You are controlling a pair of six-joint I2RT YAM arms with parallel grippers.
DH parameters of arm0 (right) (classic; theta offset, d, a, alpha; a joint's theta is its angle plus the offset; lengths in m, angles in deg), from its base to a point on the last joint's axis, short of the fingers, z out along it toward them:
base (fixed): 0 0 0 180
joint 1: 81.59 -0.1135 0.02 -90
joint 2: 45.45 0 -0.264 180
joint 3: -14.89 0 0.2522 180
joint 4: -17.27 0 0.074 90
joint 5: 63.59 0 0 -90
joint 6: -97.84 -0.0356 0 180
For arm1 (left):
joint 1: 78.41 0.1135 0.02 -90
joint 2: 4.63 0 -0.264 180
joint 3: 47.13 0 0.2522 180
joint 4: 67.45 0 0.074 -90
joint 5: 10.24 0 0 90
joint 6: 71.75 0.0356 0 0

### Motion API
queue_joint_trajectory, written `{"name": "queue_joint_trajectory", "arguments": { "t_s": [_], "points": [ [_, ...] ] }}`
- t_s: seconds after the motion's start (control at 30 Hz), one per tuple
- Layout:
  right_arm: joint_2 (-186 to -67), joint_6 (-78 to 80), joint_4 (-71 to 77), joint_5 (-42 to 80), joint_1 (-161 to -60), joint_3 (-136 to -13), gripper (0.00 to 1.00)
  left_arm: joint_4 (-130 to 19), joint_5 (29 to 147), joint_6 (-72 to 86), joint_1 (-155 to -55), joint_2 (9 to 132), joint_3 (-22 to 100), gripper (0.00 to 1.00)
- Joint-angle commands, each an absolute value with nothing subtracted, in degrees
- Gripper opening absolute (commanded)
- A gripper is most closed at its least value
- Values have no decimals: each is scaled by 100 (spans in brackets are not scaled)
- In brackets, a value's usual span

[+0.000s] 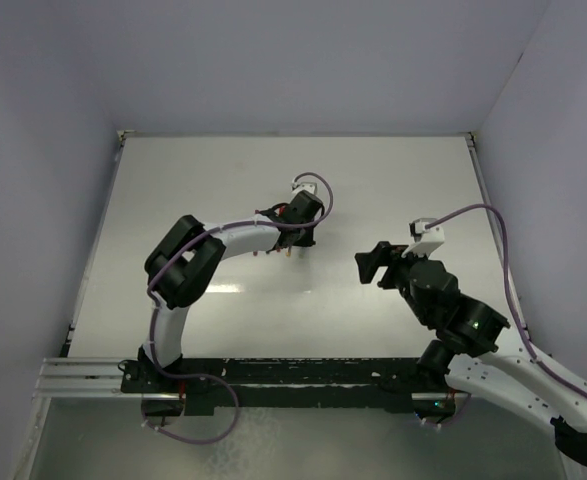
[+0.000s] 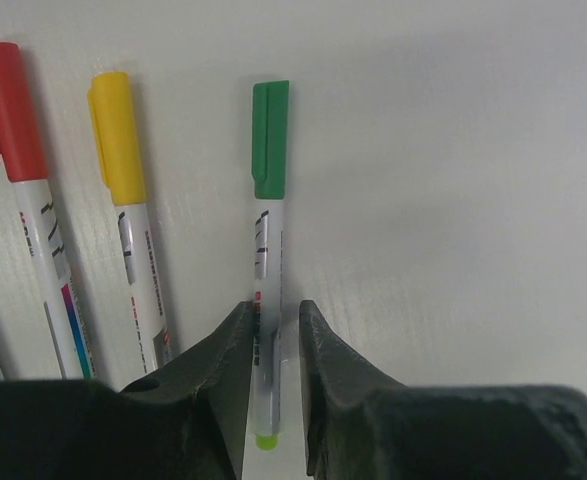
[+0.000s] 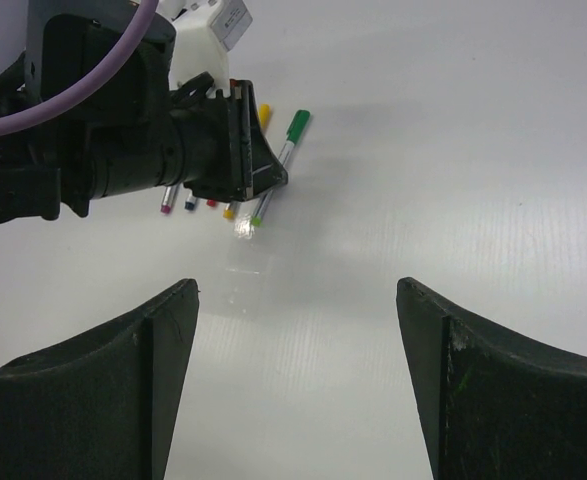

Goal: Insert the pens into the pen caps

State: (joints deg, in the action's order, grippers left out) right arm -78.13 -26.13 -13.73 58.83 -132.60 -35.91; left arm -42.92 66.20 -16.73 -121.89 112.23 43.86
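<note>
Several capped pens lie side by side on the white table. In the left wrist view the green-capped pen (image 2: 269,250) lies between my fingers, its green cap (image 2: 270,140) on its far end. Left of it lie the yellow-capped pen (image 2: 133,260) and the red-capped pen (image 2: 43,250). My left gripper (image 2: 273,308) straddles the green pen's barrel with narrowly parted jaws: the left finger touches it and a small gap shows at the right finger. My right gripper (image 3: 295,290) is wide open and empty, above bare table short of the pens. From there the green pen (image 3: 278,165) shows beside the left arm.
The left arm's wrist (image 3: 123,130) covers most of the pen row in the right wrist view; coloured end plugs (image 3: 189,206), a yellow cap tip and the green pen's cap and part of its barrel stick out. In the top view the left gripper (image 1: 291,245) is mid-table and the right gripper (image 1: 373,265) is to its right. Grey walls enclose the table (image 1: 393,180).
</note>
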Motion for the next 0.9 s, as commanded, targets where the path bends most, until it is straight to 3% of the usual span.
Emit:
{"name": "queue_joint_trajectory", "arguments": {
  "t_s": [0.0,0.4,0.6,0.63,0.67,0.87],
  "points": [
    [-7817,-2686,-1098,6006,-13266,-3556,82,-4151,6693,-1669,-12154,10980,4415,29],
    [-7726,-2759,-1181,6094,-13266,-3501,84,-4082,6296,-1187,-12156,9613,4363,35],
    [-7536,-2889,-1747,7361,-13257,-3482,89,-4080,5792,-1013,-12114,8296,3603,64],
    [-7488,-2897,-1835,7474,-13257,-3486,90,-4066,5722,-1014,-12086,8069,3400,89],
    [-7430,-2901,-1907,7571,-13257,-3490,90,-4044,5681,-1023,-12060,7876,3255,99],
    [-6975,-3281,-2599,8235,-13248,-3564,92,-3403,5306,-1245,-12007,6739,2649,99]
  ]
}}
